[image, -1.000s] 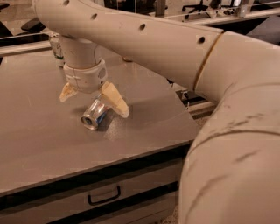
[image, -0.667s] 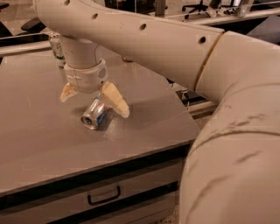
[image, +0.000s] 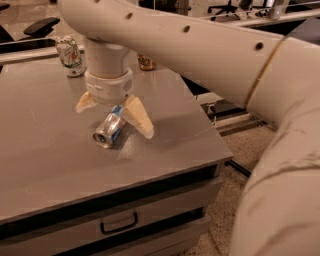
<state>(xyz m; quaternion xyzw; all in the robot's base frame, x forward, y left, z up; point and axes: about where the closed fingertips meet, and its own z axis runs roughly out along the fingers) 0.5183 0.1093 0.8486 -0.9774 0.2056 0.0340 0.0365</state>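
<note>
A silver and blue can (image: 108, 128) lies on its side on the grey table (image: 50, 165), its end facing the front left. My gripper (image: 114, 116) hangs over it, open, with one cream finger (image: 138, 117) to the can's right and the other finger (image: 85, 102) to its left rear. The can's back part lies between the fingers, under the white wrist. I cannot tell whether the fingers touch it.
An upright white and green can (image: 70, 55) stands at the table's back left. A brown can (image: 146, 62) stands at the back, partly hidden by the arm. The table's right edge drops to a speckled floor (image: 235, 165). A drawer with a handle (image: 119, 223) faces front.
</note>
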